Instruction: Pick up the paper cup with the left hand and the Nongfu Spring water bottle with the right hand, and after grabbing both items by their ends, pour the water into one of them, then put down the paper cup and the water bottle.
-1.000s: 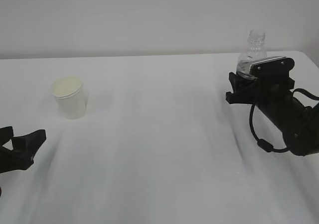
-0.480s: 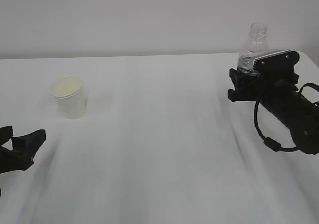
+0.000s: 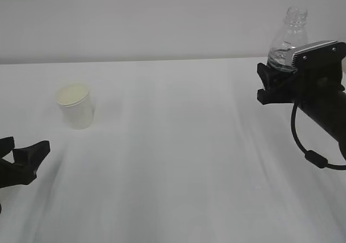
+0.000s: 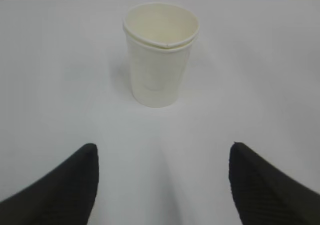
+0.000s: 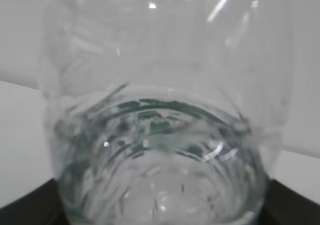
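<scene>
Above the table's right side, bottle (image 3: 289, 40) upright, neck skyward, clenched in right claw (image 3: 278, 81); left claw (image 4: 162, 185) released.

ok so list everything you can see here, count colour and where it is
paper cup: one, white with a pale cream inside, upright on the table at the left, untouched
water bottle: one, clear plastic, no cap, upright at the far right, held in the right claw
water: clear, sitting low in the bottle
table: one, white, fills the lower part of every view
wall: plain pale grey, behind the table
left claw: one, black, open, low at the left edge with the cup ahead of it, apart from it
right claw: one, black, shut around the bottle's lower body
cable: one, black, looping under the right arm
</scene>
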Tool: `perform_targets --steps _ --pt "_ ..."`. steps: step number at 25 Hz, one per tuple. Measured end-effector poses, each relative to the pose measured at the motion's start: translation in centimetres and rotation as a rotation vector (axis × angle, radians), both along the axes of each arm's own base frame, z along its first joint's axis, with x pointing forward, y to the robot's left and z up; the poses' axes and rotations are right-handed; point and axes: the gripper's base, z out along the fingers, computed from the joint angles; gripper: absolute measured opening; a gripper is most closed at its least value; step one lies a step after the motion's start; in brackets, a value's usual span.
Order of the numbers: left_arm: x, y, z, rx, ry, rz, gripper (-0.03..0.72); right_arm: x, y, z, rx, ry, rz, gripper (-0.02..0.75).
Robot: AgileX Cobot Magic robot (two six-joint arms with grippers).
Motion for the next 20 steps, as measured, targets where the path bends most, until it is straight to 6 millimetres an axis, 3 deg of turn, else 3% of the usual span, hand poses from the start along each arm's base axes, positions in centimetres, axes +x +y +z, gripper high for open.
perform_targets --steps 8,20 --pt "0.0 -0.1 0.0 0.001 0.0 -0.017 0.587 -1.8 0.0 1.4 -0.009 -0.01 0.025 0.475" --pt "0.8 -0.4 -1.5 0.009 0.055 -0.032 0.587 -2.9 0.2 1.0 -0.011 0.028 0.062 0.475"
